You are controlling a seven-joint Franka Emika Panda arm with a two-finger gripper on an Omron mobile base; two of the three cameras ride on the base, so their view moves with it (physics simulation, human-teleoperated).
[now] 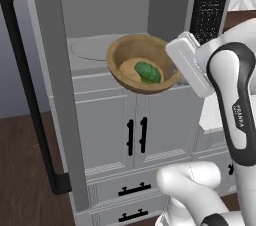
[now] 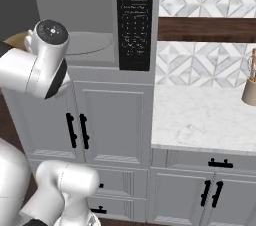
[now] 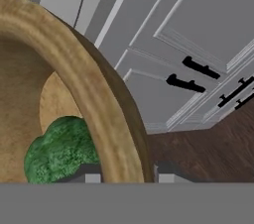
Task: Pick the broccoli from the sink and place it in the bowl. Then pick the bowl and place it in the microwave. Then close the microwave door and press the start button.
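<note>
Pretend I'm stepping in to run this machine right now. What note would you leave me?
Gripper: shut on the bowl, one finger on each side of its rim.
Broccoli: lying in the bowl.
Bowl: held tilted in the air in front of the microwave opening.
Microwave door: swung wide open.
Done: broccoli in bowl, bowl lifted.
Left: set bowl inside, close door, press start on the keypad.

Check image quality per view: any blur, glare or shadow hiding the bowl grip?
Left base view: evenly lit, no glare; bowl and broccoli are sharp, but the white hand hides the contact. Right base view: the arm blocks all but a sliver of the bowl. Hand view: soft close-up, fingertips straddling the rim, gripper shut on it; no shadow hides the grip.
</note>
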